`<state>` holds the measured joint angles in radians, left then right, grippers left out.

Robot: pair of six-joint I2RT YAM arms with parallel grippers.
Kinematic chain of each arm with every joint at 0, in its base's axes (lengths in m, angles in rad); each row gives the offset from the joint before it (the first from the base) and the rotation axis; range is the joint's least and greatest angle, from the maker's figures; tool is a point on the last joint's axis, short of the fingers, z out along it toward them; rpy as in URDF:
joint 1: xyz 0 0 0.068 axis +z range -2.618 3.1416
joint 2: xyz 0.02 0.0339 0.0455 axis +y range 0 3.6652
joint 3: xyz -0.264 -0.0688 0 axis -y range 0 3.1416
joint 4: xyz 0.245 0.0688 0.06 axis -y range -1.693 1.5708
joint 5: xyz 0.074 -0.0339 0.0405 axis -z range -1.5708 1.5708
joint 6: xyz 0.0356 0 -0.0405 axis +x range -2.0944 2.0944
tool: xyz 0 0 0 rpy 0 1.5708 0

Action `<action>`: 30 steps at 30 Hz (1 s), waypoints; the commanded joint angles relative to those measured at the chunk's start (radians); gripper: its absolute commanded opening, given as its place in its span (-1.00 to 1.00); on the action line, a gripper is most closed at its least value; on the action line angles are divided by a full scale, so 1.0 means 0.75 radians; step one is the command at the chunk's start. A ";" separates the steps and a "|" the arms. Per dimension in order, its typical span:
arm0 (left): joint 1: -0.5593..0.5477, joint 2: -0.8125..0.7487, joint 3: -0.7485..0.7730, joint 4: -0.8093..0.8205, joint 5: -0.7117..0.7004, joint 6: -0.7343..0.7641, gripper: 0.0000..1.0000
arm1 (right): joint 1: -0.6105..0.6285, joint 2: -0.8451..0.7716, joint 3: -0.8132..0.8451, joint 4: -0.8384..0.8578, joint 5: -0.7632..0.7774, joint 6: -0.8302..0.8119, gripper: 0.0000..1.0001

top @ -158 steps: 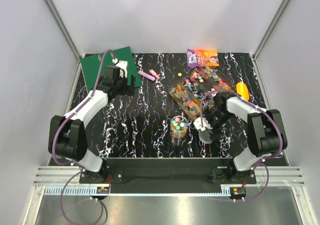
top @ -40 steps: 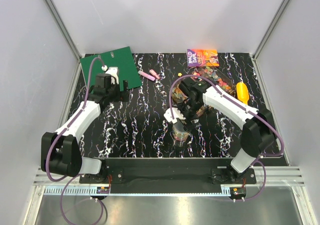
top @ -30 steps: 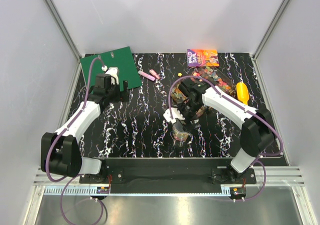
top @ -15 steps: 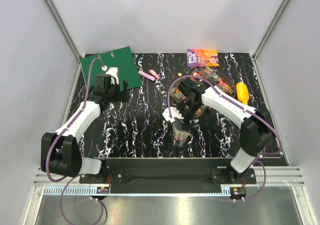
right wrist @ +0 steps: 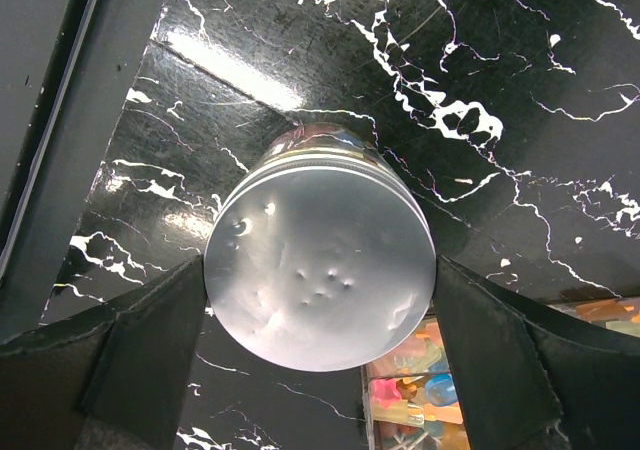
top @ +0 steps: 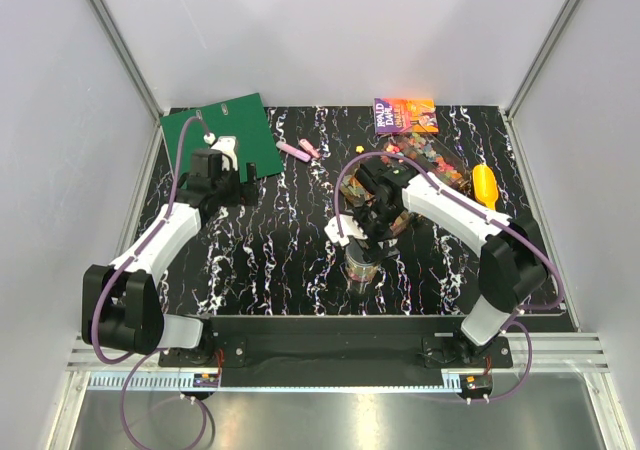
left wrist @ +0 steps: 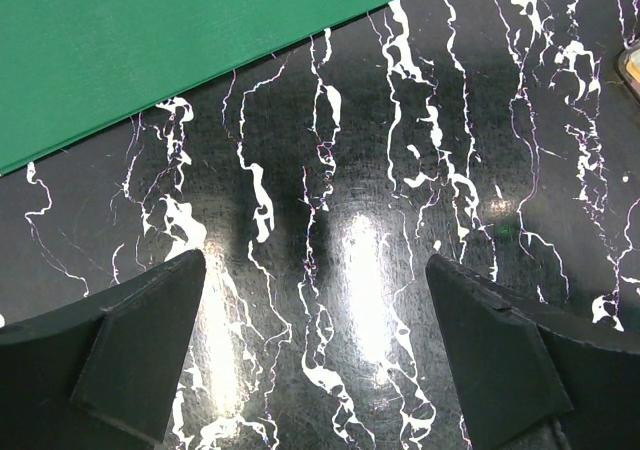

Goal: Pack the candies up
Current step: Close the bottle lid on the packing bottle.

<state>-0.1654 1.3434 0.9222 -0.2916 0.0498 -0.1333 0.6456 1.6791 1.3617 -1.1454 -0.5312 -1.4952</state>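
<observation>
While right fingers (right wrist: 140, 350) are open at lid (right wrist: 320, 270), candies (right wrist: 415, 375) beside

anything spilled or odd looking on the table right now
Yes. Candies lie in clear boxes on the table beside the book, and one yellow candy sits apart from them. The lid at the right gripper shows small dents.
</observation>
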 commanded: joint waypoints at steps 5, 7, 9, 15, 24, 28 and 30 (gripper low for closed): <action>0.008 -0.026 0.004 0.055 0.022 -0.017 0.98 | 0.021 0.040 0.013 0.005 0.039 0.044 0.90; 0.006 -0.026 0.000 0.053 0.022 -0.019 0.98 | 0.021 0.044 0.017 0.007 0.042 0.046 0.91; 0.006 -0.026 0.000 0.055 0.024 -0.019 0.98 | 0.023 0.042 0.017 0.014 0.037 0.046 0.93; 0.008 -0.028 -0.009 0.055 0.024 -0.019 0.97 | 0.025 0.025 0.009 0.026 0.042 0.055 0.99; 0.008 -0.032 -0.019 0.070 0.036 -0.027 0.98 | 0.023 -0.024 -0.003 0.057 0.025 0.057 0.99; 0.008 -0.042 -0.023 0.068 0.036 -0.025 0.98 | 0.025 -0.042 -0.005 0.059 0.023 0.063 0.99; 0.008 -0.042 -0.023 0.070 0.040 -0.025 0.97 | 0.023 -0.048 -0.001 0.059 0.013 0.065 0.99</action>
<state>-0.1650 1.3434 0.9062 -0.2909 0.0582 -0.1413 0.6525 1.6951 1.3567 -1.1259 -0.5129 -1.4590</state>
